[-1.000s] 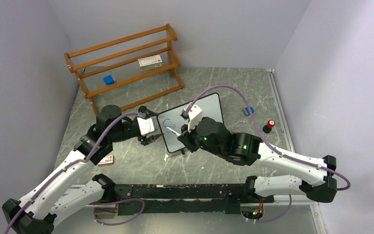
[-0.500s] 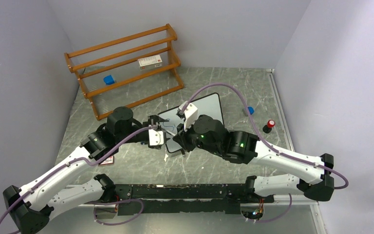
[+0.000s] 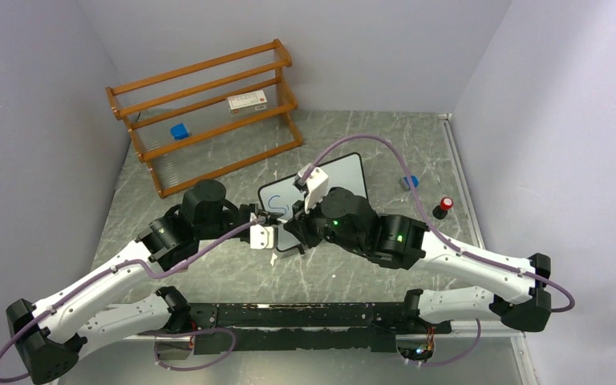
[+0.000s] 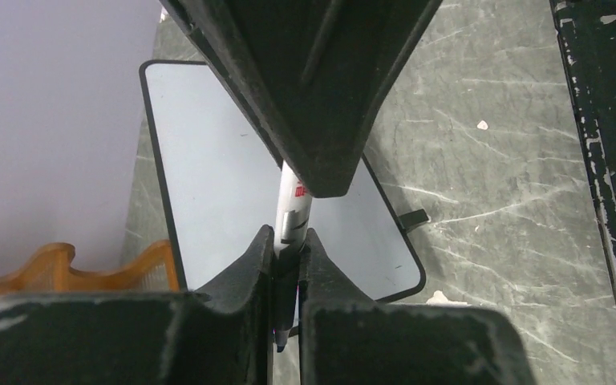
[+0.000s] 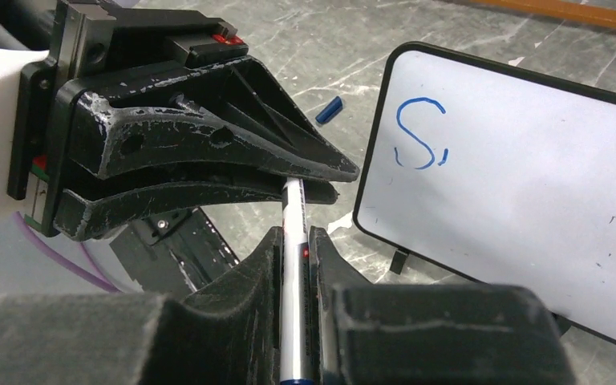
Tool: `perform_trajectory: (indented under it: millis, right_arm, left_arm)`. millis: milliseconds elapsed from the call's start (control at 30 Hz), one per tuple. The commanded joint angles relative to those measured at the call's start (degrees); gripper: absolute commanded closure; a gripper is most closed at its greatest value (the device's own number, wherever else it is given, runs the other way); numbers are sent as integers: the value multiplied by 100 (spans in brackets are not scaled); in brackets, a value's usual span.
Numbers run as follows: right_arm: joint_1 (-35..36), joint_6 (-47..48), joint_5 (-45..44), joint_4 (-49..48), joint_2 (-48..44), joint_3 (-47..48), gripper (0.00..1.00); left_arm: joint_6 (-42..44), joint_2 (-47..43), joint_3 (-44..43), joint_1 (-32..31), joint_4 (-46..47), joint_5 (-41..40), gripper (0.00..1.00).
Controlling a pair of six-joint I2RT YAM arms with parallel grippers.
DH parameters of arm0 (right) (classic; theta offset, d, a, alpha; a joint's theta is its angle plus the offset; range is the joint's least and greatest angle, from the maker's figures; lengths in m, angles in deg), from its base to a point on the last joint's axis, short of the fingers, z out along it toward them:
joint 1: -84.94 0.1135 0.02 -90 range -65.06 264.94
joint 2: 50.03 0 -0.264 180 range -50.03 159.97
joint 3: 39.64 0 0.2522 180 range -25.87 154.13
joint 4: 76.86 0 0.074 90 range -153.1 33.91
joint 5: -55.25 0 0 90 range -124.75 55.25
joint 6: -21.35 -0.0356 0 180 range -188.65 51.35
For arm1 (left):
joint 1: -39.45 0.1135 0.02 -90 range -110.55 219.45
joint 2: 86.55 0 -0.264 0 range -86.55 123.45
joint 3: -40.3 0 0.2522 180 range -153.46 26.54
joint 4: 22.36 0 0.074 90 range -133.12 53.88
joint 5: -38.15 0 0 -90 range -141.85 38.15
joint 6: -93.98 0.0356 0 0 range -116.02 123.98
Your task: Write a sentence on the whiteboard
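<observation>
The whiteboard (image 3: 345, 172) lies on the table mid-scene, white with a thin black frame. In the right wrist view the whiteboard (image 5: 529, 184) carries a blue "S" (image 5: 415, 132) and a short stroke, the only part of the sentence that shows. My right gripper (image 5: 294, 233) is shut on the body of a white marker (image 5: 293, 212), held off the board's near left corner. My left gripper (image 4: 289, 237) is shut on the other, dark end of the same marker (image 4: 294, 210). In the top view the left gripper (image 3: 269, 218) and right gripper (image 3: 295, 221) meet tip to tip.
A wooden rack (image 3: 208, 104) stands at the back left with a red-and-white box (image 3: 247, 101) and a small blue piece (image 3: 179, 131) on it. A blue cap (image 5: 330, 110) lies on the table. A blue-grey piece (image 3: 408, 182) and a red-topped knob (image 3: 445, 206) sit right of the board.
The left arm has swung right to the board's near corner, and its gripper, open before, has shut on the marker's end. The right gripper has kept its hold and shifted slightly.
</observation>
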Motion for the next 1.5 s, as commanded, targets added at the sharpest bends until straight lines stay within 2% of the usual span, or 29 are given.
perform_trajectory:
  millis: [0,300,400,600,767,1200,1333,1467]
  right_arm:
    - [-20,-408,-248,-321,-97,-55,95]
    - [-128,-755,-218,-528,-175,-124,66]
    - [-181,-821,-180,-587,-222,-166,62]
    - [-246,-828,-18,-558,-174,-144,65]
    - [-309,-822,143,-476,-109,-109,72]
    - [-482,-764,481,-318,31,-33,71]
    - [-521,-754,537,-370,-17,-58,77]
    - [-561,-708,589,-327,0,-51,97]
  left_arm:
    - [-44,-90,-55,-39,253,-110,95]
    - [44,-69,-129,-54,81,-137,95]
    - [32,-68,-134,-56,84,-137,95]
    - [1,-11,-141,-64,95,-176,95]
    - [0,13,-143,-64,100,-211,95]
    - [79,25,-130,-67,94,-203,95]
    - [74,39,-130,-68,85,-200,95]
    - [45,34,-99,-67,135,-228,95]
